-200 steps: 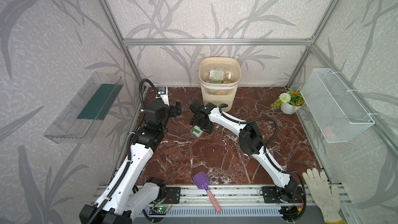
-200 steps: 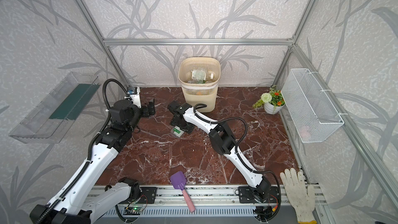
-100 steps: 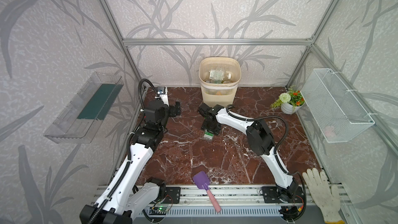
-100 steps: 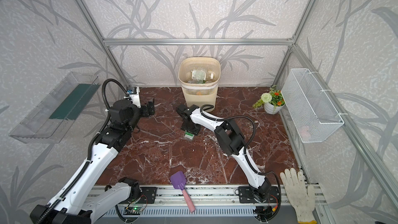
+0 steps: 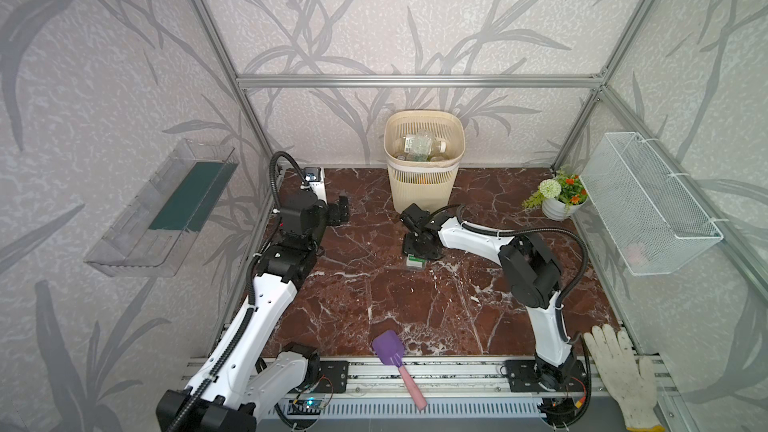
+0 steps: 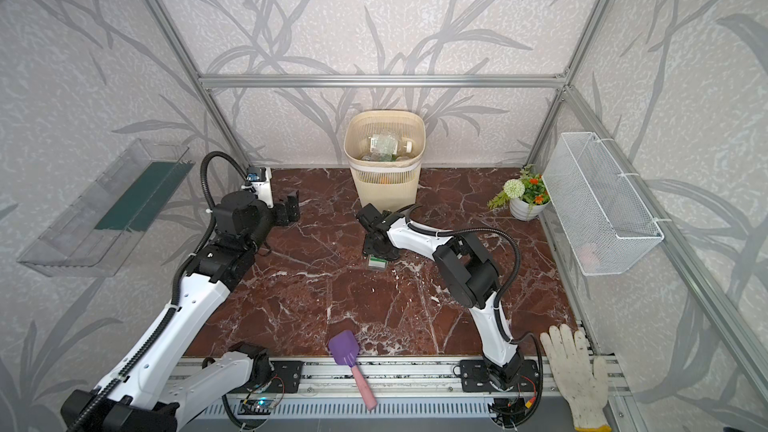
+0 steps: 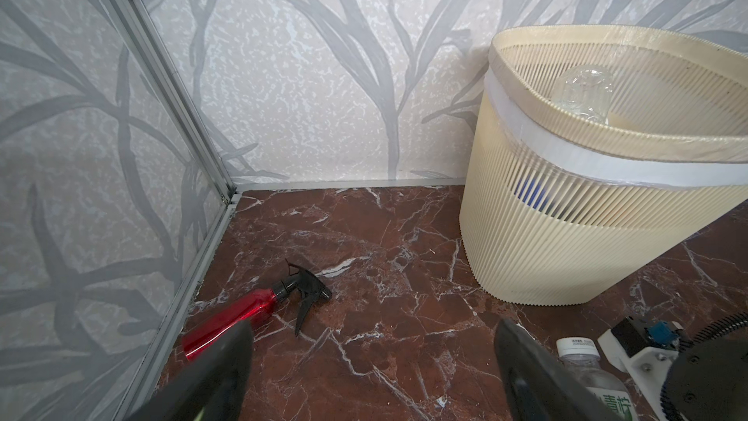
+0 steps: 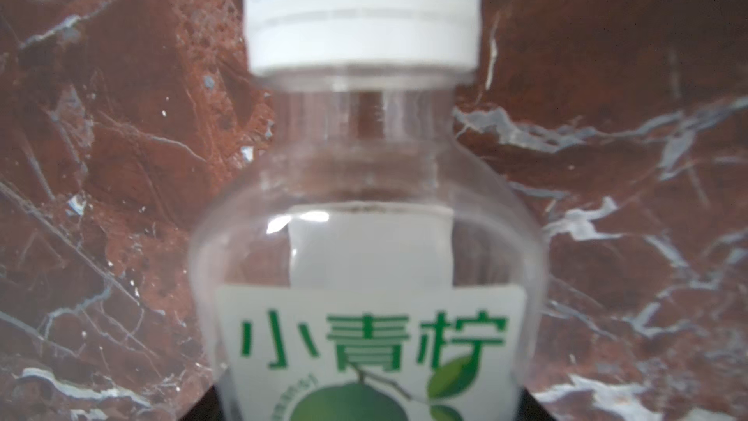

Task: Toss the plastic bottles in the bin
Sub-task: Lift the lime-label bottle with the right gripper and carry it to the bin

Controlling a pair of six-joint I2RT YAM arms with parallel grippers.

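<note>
Three sides are covered with pale grey wallpaper [image 5: 415, 14] printed with darker leaf sprays, and the corners are edged with aluminium bars [image 5: 415, 81] (one runs level across the upper middle of both top views). The floor [image 5: 374, 297] is laid in red-brown marble veined with white. A clear tray [image 5: 137, 251] is fixed at the left and a white wire basket [image 5: 648, 201] at the right.

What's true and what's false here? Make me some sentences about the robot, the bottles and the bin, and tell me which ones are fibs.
1. The bin has bottles in it. True.
2. The left gripper holds the red spray bottle. False: it is open and empty; the spray bottle lies on the floor.
3. The right gripper is closed on a lime-label bottle with a white cap. True.
4. The purple scoop is inside the bin. False: it lies at the floor's front edge.
</note>
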